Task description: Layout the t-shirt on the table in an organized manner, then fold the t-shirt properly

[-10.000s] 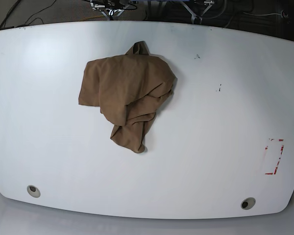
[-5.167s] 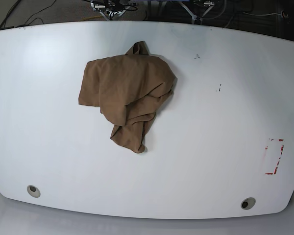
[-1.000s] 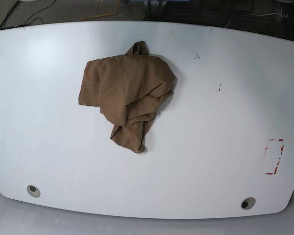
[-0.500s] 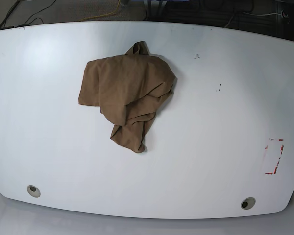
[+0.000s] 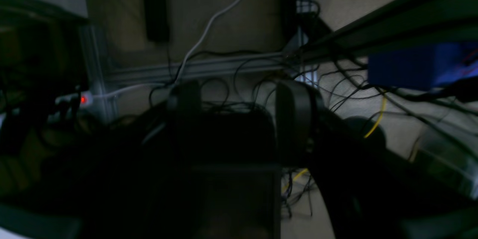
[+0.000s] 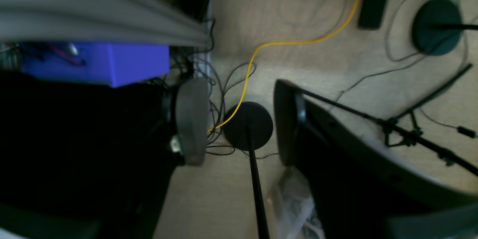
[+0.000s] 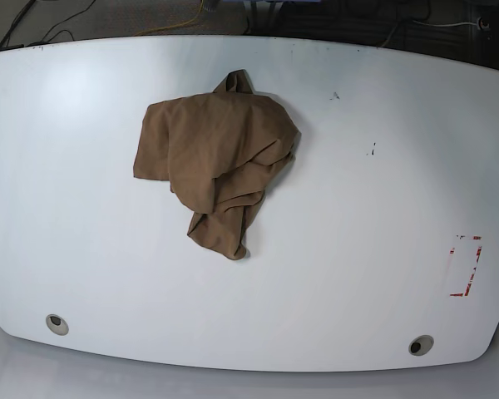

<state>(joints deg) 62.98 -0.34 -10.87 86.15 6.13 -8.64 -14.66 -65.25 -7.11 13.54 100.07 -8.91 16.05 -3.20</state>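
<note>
The tan-brown t-shirt (image 7: 216, 162) lies crumpled in a heap on the white table (image 7: 358, 208), left of centre toward the far edge. No gripper shows in the base view. In the left wrist view my left gripper (image 5: 239, 119) is open, its dark fingers apart over a dim floor with cables. In the right wrist view my right gripper (image 6: 239, 119) is open, with one grey finger (image 6: 190, 119) and one black finger (image 6: 289, 123) apart over the floor. Neither wrist view shows the t-shirt or the table top.
A red dashed rectangle mark (image 7: 466, 266) is at the table's right edge. Two round grey holes (image 7: 56, 323) (image 7: 420, 345) sit near the front edge. Small black specks (image 7: 371, 150) lie right of the shirt. Cables and stand bases (image 6: 248, 123) lie on the floor.
The metal arm parts at the table's far edge, seen in the oldest frames, have left the base view. The t-shirt has not moved.
</note>
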